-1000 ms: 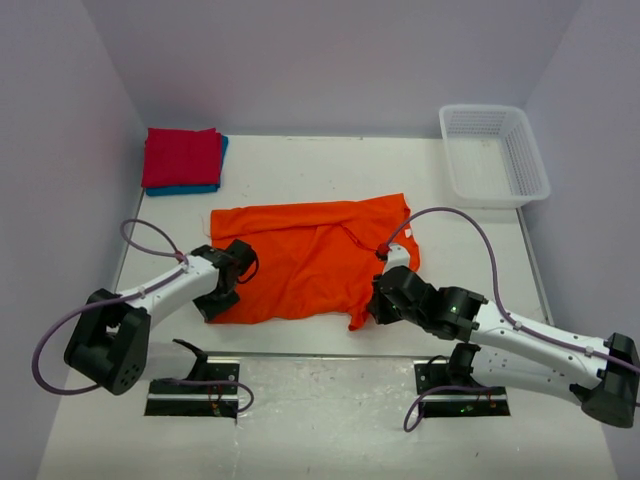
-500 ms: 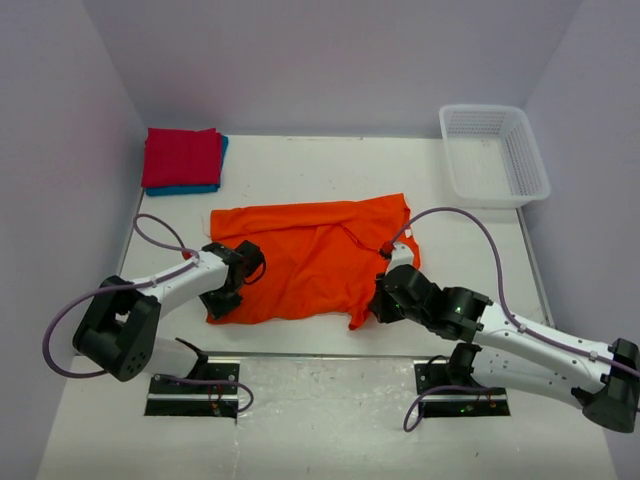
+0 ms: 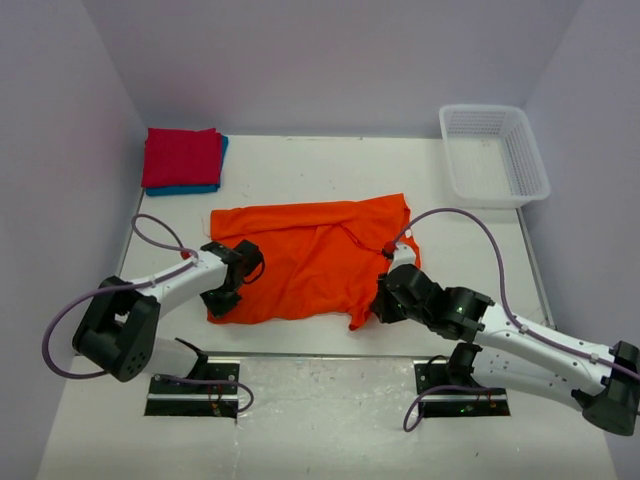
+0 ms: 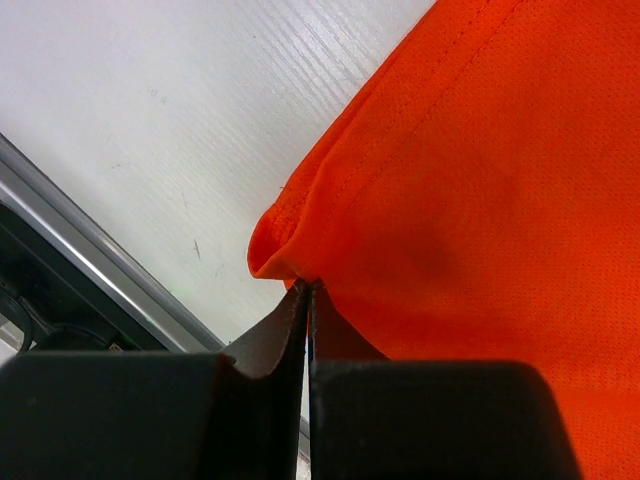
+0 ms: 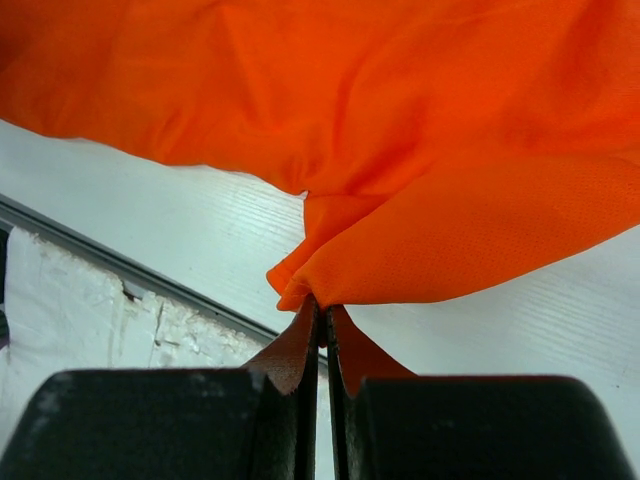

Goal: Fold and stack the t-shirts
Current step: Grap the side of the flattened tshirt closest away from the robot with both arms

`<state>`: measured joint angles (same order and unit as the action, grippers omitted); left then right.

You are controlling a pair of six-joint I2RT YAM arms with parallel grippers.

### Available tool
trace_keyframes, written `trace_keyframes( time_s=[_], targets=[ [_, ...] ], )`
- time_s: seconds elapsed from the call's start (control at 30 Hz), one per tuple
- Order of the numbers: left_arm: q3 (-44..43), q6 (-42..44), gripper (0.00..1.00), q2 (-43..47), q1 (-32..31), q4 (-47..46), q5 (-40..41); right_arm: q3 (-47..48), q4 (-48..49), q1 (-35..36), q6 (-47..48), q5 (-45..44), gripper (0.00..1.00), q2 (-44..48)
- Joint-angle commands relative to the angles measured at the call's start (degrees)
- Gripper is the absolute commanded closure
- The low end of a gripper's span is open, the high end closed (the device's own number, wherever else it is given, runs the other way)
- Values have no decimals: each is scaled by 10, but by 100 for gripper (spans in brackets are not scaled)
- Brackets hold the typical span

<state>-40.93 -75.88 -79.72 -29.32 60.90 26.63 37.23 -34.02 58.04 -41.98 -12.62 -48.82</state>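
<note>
Across the table (image 3: 300,165), orange t-shirt (image 3: 310,260), left fingers (image 4: 298,312) closed on its near-left corner, right fingers (image 5: 310,330) closed on near-right corner

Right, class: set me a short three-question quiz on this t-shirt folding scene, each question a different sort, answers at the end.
1. True or false: the white basket is empty.
2. What lies under the folded red t-shirt? A the blue t-shirt, B the orange one, C nothing.
3. Fill in: both arms' jaws are shut on the near corners of the ____ t-shirt.
Key: 1 true; 2 A; 3 orange t-shirt.
</note>
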Motion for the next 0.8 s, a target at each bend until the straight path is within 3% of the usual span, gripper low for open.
trace_keyframes(
  time_s=[0.0, 0.23, 0.47, 0.77],
  targets=[
    [-10, -1, 100, 19, 3, 5, 15, 14, -22, -2, -6, -27, 100, -10],
    [-13, 8, 100, 71, 3, 4, 12, 55, -33, -37, 15, -38, 100, -43],
    [-27, 37, 100, 98, 4, -3, 43, 93, -48, -156, 74, -35, 100, -81],
    [-46, 100, 100, 79, 4, -51, 78, 186, -93, -237, 91, -57, 100, -135]
  ],
)
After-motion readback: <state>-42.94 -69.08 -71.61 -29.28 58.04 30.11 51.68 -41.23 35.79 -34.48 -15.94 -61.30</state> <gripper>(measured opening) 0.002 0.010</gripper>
